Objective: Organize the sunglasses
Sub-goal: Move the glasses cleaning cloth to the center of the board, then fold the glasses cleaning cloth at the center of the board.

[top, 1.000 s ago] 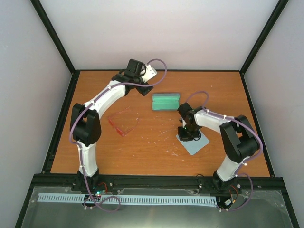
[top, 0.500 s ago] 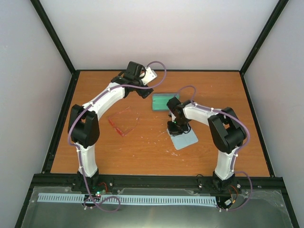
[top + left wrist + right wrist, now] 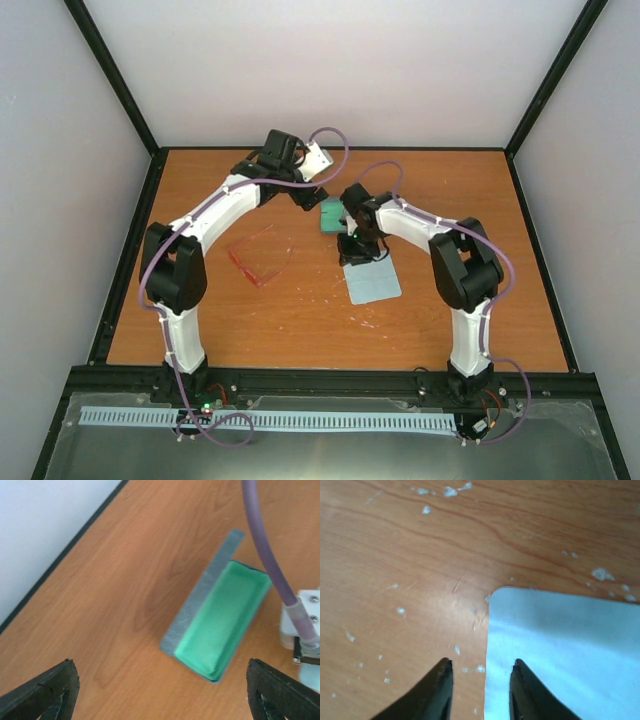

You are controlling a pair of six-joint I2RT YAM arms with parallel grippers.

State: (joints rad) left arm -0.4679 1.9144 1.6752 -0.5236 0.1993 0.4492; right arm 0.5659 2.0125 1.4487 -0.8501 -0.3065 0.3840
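Note:
The sunglasses (image 3: 262,256), with pinkish-red lenses and a thin red frame, lie on the table left of centre, away from both grippers. The open case (image 3: 330,214) lies at the back, partly hidden by my right arm. In the left wrist view its green inside (image 3: 222,625) shows beside the grey lid (image 3: 200,597). My left gripper (image 3: 308,195) hovers just left of the case, wide open and empty (image 3: 162,695). My right gripper (image 3: 353,252) is low over the pale blue cloth (image 3: 372,281). Its jaws are a little apart and straddle the cloth's left edge (image 3: 481,680).
The right arm's link and purple cable (image 3: 295,615) lie close beside the case's right end. The black frame rail (image 3: 330,150) and the white wall bound the back of the table. White specks (image 3: 450,490) dot the wood around the cloth.
My right gripper has moved left and towards the back, and the cloth has slid along with it. The right arm now covers more of the case. The left arm has barely moved.

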